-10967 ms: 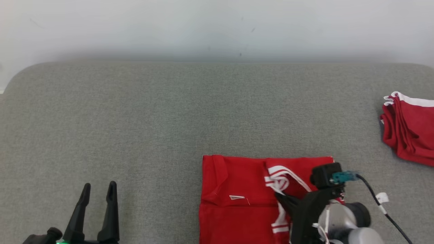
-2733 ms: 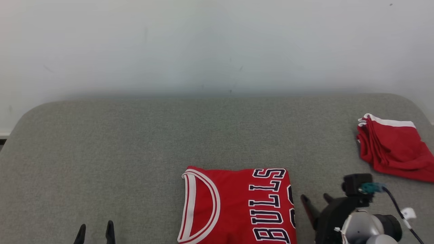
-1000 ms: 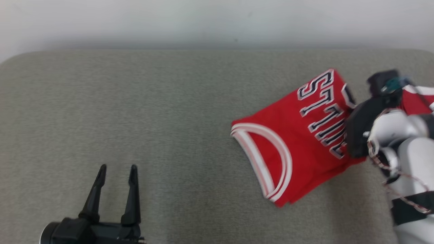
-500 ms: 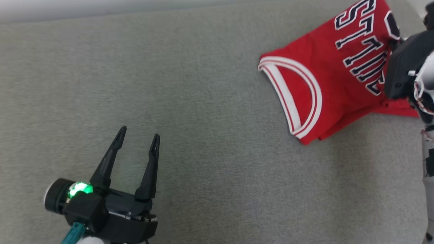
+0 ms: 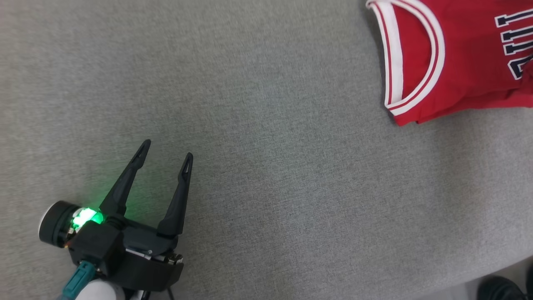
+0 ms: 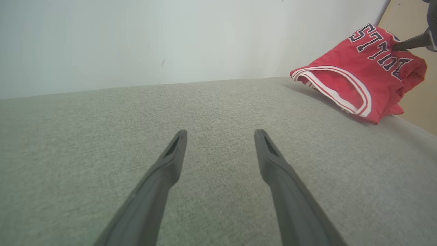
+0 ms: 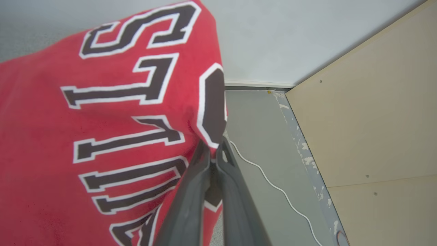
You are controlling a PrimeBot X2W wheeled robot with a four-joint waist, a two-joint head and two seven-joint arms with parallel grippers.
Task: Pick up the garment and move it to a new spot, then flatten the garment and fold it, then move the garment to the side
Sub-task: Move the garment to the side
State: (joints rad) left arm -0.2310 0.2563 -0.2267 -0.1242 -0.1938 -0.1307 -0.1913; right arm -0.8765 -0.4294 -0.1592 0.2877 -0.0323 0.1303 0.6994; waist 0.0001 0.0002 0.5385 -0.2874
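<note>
- At the far right end of the grey padded surface (image 5: 266,158), the folded red garment (image 5: 454,62) sits with its white-trimmed neckline toward the middle and its dark lettering facing up.
- In the left wrist view the lettered end is raised off the surface while the neckline end sags down toward it; whether that end touches the padding cannot be told.
- The right gripper (image 7: 214,145) has its two fingers pressed together on the garment's lettered edge, pinching the stacked layers.
- Beyond that edge the right wrist view looks down on bare floor (image 7: 259,136), a white cable (image 7: 273,184) and a beige panel (image 7: 375,119), so the grip looks to be near the rim of the surface.
- The left gripper (image 5: 166,150) is well apart from the garment over bare padding, its fingers spread wide and holding nothing.
- Judged from the neat fold, this is the last step: carrying the garment to the side.
- The next move calls for lowering the held edge onto the padding, short of the rim, so the layers lie flat, and only then parting the fingers.
</note>
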